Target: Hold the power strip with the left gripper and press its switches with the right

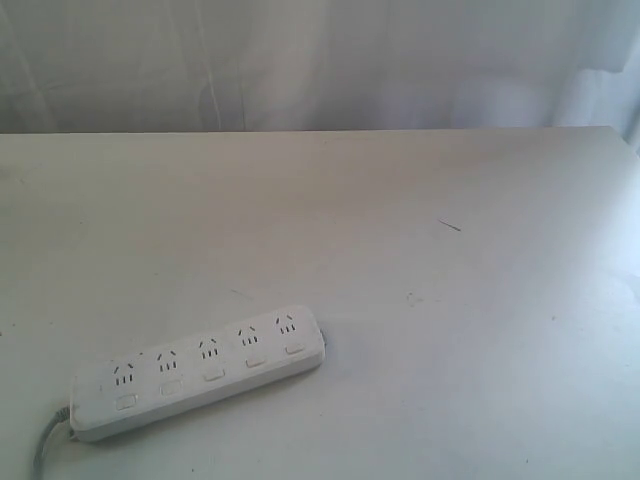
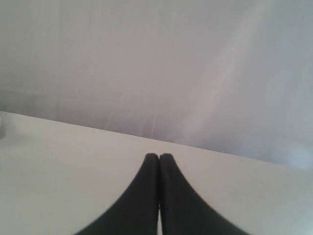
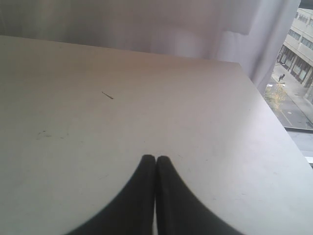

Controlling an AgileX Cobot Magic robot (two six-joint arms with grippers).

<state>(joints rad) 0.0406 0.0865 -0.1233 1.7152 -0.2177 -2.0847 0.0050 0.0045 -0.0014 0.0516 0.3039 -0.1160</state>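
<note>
The white power strip [image 1: 198, 372] lies flat on the table near the front left in the exterior view, tilted so its right end sits farther back. Its row of square switches [image 1: 213, 376] runs along the near side, one under each socket group. A grey cord [image 1: 45, 445] leaves its left end. Neither arm shows in the exterior view. In the left wrist view my left gripper [image 2: 159, 155] is shut, its black fingertips touching over bare table. My right gripper [image 3: 155, 157] is likewise shut on nothing over bare table. The strip appears in neither wrist view.
The pale table [image 1: 420, 250] stretches back to a white curtain [image 1: 320, 60]. A small dark sliver [image 1: 450, 226] lies right of centre, also seen as a sliver [image 3: 107, 95] in the right wrist view. The table's right edge [image 3: 274, 117] borders a window.
</note>
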